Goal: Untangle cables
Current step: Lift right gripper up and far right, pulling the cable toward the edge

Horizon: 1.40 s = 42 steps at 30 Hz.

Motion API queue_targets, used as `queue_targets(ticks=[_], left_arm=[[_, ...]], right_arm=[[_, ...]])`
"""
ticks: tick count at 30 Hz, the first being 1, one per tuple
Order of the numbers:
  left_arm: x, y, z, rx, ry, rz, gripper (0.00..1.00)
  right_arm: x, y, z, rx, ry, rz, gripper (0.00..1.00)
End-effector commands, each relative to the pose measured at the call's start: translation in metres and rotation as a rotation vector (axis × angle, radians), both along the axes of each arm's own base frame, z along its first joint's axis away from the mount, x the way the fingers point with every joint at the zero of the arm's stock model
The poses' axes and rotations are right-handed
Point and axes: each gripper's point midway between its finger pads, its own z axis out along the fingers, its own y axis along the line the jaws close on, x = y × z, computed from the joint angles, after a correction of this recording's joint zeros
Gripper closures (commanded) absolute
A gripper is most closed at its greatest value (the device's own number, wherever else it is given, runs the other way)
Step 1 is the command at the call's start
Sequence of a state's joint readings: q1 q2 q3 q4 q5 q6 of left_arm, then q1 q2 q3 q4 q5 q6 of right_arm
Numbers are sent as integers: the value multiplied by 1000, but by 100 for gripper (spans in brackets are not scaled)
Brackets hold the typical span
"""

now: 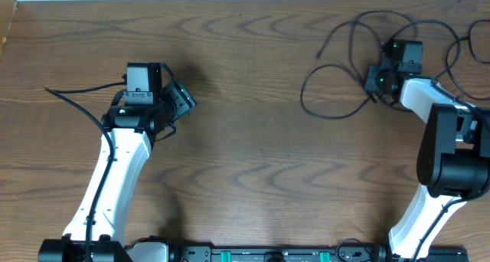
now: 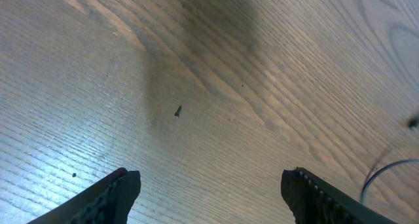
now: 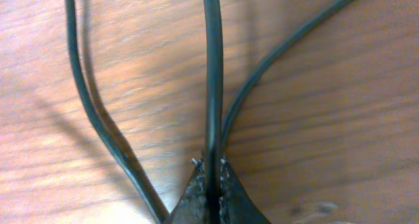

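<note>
Your right gripper (image 3: 211, 177) pinches one black strand of the cables (image 3: 213, 73), heaped near the worktop's (image 1: 253, 147) far right corner. Draw it slowly toward the bare middle. Your left gripper (image 2: 211, 186), fingers spread and empty, should pin the rest.

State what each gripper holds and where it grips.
Right gripper pinches a black cable along its cord, no plug in sight. Left gripper is open, holding nothing.

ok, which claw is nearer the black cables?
Right: the right claw is shut on a black cable; left claw hangs open over the table, far across from it.
</note>
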<state>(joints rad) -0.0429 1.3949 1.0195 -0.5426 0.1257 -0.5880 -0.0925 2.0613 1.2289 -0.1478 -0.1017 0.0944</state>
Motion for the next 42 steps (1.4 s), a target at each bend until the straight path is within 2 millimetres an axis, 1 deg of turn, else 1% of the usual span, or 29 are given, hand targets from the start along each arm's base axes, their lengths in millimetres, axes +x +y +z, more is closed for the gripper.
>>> queue_targets(ticks=[1, 4, 6, 7, 9, 10, 11, 13, 14, 15, 16, 17, 20, 21, 26, 27, 28, 31, 33, 35, 37, 39, 42], left_arm=[[1, 1, 6, -5, -14, 14, 24], [1, 1, 6, -4, -15, 14, 24], [1, 1, 6, -4, -14, 14, 24], [1, 1, 6, -4, -15, 14, 24], [1, 1, 6, -4, -14, 14, 24], [1, 1, 6, -4, -14, 14, 24], [1, 1, 6, -4, -14, 14, 24], [1, 1, 6, -4, -15, 14, 23], [1, 1, 6, -4, -15, 14, 24], [1, 1, 6, -4, -15, 14, 23], [1, 1, 6, -4, -14, 14, 23], [1, 1, 6, -4, -14, 14, 23], [1, 1, 6, -4, -14, 14, 23], [1, 1, 6, -4, -14, 14, 23], [1, 1, 6, -4, -14, 14, 24], [1, 1, 6, -4, -14, 14, 17], [1, 1, 6, -4, -13, 14, 8], [1, 1, 6, -4, -14, 14, 6], [1, 1, 6, -4, -13, 14, 6], [1, 1, 6, -4, -13, 14, 2], [1, 1, 6, -4, -14, 14, 2], [1, 1, 6, -4, -13, 14, 2], [1, 1, 6, -4, -14, 14, 2]], right_arm=[[-20, 16, -21, -5, 82, 153, 99], [-26, 9, -24, -22, 101, 174, 99], [-26, 0, -23, -26, 100, 159, 99], [-25, -4, -22, -27, 97, 150, 94], [-22, -15, -15, -29, 81, 128, 64], [-19, -19, -11, -32, 69, 118, 54], [-16, -24, -4, -33, 53, 106, 50], [-9, -33, 11, -42, 18, 90, 37], [-6, -37, 21, -50, -4, 82, 23], [-3, -40, 29, -58, -20, 75, 17], [1, -45, 42, -76, -46, 63, 5], [4, -49, 53, -92, -68, 53, 1], [12, -62, 94, -161, -147, 11, 1], [14, -65, 112, -181, -182, -1, 1], [15, -66, 196, -223, -377, -18, 1], [14, -63, 210, -224, -409, -14, 1], [12, -60, 226, -221, -444, -6, 1], [4, -53, 259, -224, -517, 7, 1], [-1, -51, 278, -232, -558, 7, 1], [-5, -50, 290, -237, -583, 5, 1], [-8, -50, 300, -242, -607, 4, 1], [-10, -49, 306, -245, -621, 3, 1], [-16, -48, 305, -241, -602, 4, 1]])
